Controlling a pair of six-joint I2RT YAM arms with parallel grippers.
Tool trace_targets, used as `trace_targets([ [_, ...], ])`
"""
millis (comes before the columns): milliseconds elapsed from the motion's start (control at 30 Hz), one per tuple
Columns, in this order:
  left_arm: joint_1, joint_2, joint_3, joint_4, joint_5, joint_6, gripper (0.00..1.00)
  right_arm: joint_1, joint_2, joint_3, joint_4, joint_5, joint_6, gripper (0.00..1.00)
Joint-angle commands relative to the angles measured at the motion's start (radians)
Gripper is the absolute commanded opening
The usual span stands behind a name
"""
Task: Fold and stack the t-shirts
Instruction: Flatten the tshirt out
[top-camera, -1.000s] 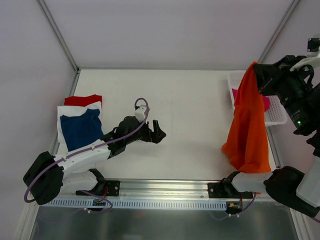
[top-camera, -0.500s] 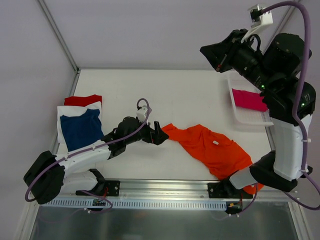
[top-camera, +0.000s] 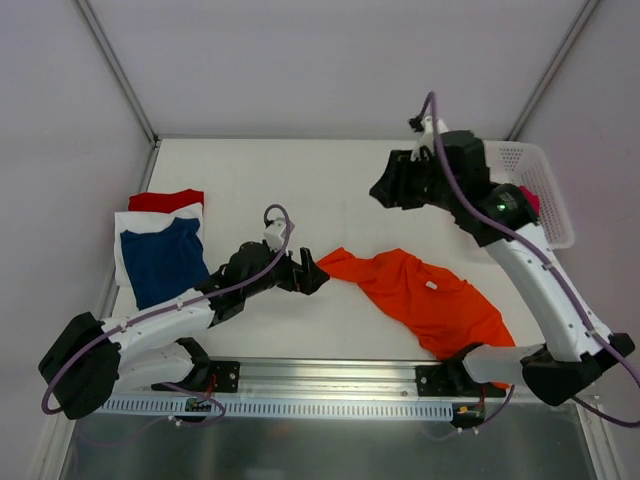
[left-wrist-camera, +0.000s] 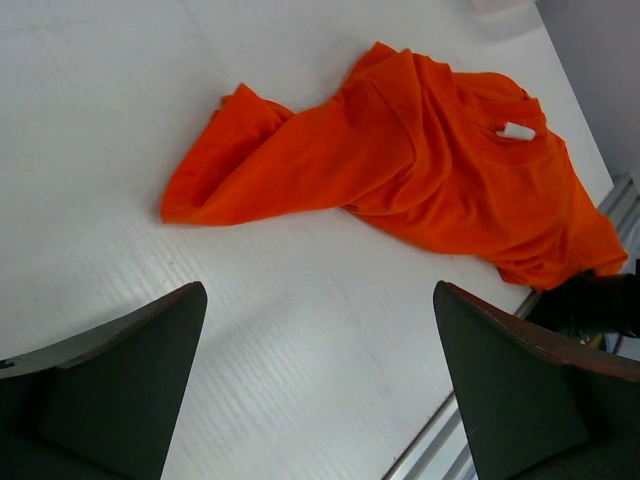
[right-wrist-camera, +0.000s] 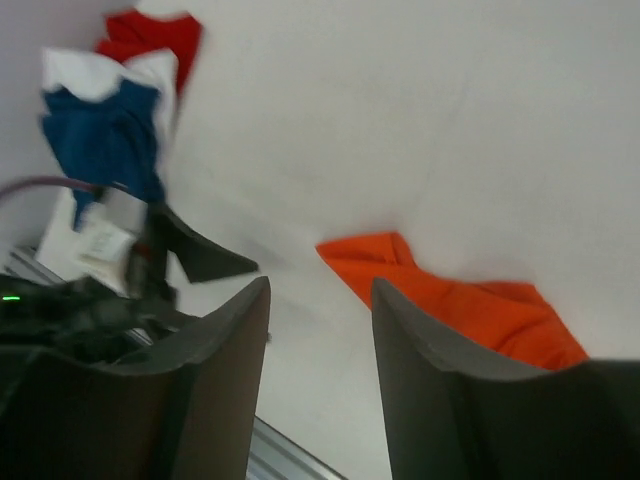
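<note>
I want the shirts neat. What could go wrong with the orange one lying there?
The orange t-shirt lies crumpled, so the open left gripper beside its tip might pinch several layers and drag a lump. Its far corner reaches the near edge of the table by the right arm's base; a pull could snag it or let it slide off.

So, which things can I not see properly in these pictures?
- Top view: the magenta t-shirt in the basket is mostly hidden by the right arm.
- Top view: the orange t-shirt has its near corner behind that arm's base.
- Top view: the red t-shirt lies mostly under the white t-shirt.
- Right wrist view: blurred; cloth details unclear.
</note>
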Motion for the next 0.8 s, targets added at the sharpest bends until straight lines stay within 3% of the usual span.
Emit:
trace_targets([
  [0,-0.010,-0.071,-0.020,-0.026,-0.144,0.000,0.99,-0.004,0.011,-0.218,0.116,-0.016,0.020,0.49],
  [167,-0.009,-0.135,-0.035,-0.112,-0.302,-0.035,0.99,0.010,0.098,-0.349,0.185,-0.036,0.018,0.54],
  [300,-0.009,-0.172,-0.066,-0.147,-0.426,-0.095,0.99,0.031,0.203,-0.351,0.225,-0.039,0.020,0.54],
  [600,-0.007,-0.172,-0.092,-0.172,-0.440,-0.093,0.99,0.138,0.433,-0.318,0.279,-0.041,0.050,0.54],
  [767,-0.009,-0.156,-0.091,-0.172,-0.436,-0.095,0.99,0.208,0.480,-0.325,0.293,-0.021,0.072,0.54],
])
